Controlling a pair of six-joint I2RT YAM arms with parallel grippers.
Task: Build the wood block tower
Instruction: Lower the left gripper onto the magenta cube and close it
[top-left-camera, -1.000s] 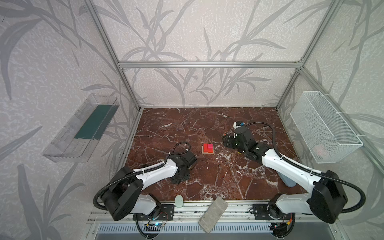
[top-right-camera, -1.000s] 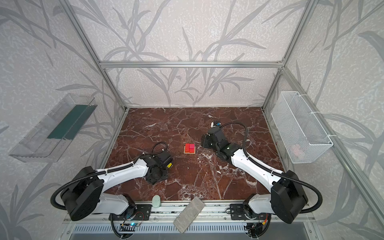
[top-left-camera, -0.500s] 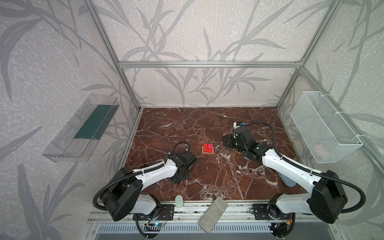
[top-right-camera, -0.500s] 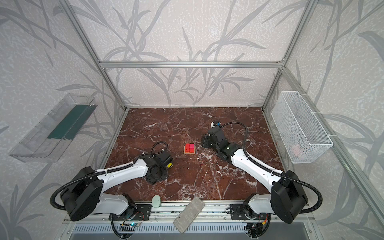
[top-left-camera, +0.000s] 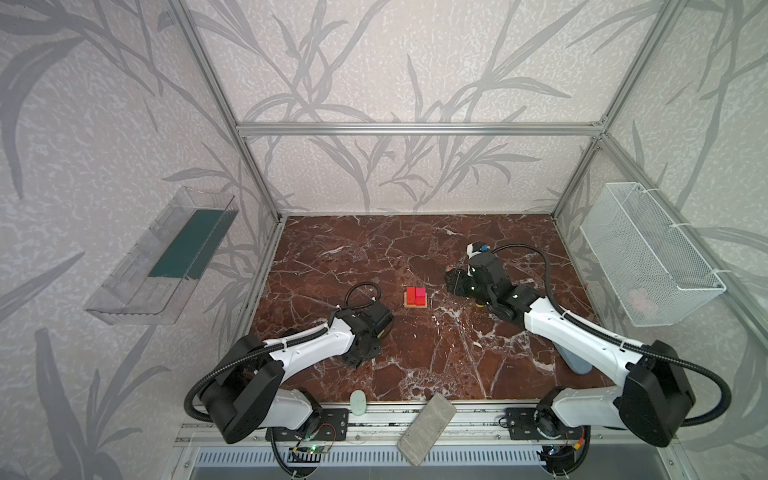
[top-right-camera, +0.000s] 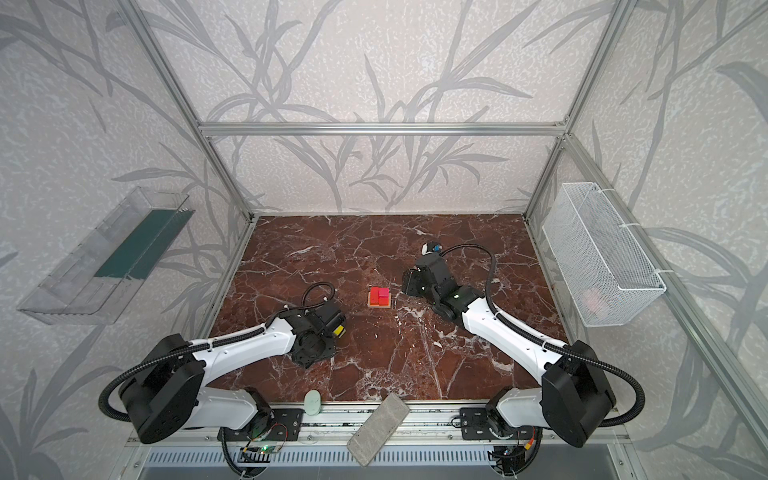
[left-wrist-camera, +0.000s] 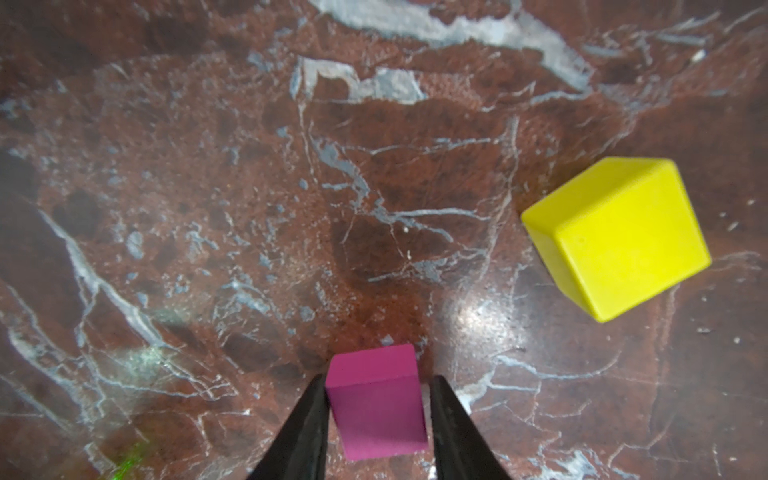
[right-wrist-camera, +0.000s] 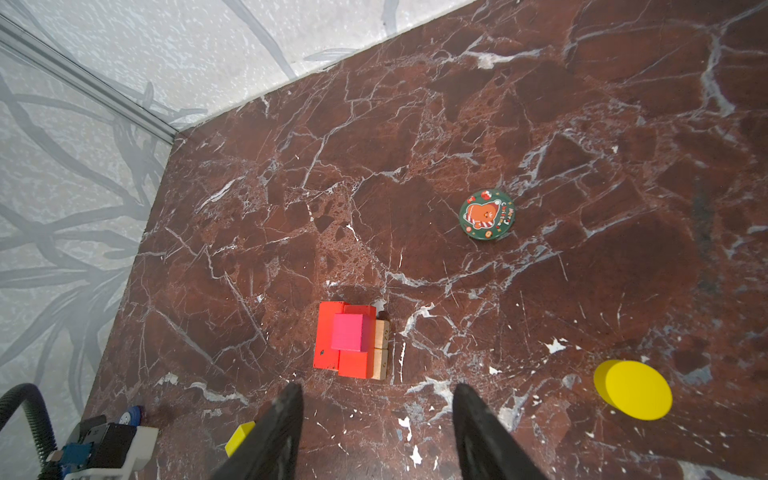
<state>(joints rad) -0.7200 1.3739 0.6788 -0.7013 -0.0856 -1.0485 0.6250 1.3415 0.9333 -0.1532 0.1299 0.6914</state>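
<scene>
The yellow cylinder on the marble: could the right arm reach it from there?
Probably yes: the yellow cylinder lies on bare marble beside the open, empty right gripper, nothing between them.

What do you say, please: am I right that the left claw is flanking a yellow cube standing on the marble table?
Not quite: the left wrist view shows that the cube the left claw is flanking is a magenta cube, standing on the marble table. The yellow cube sits loose beside it, clear of the claw.
</scene>
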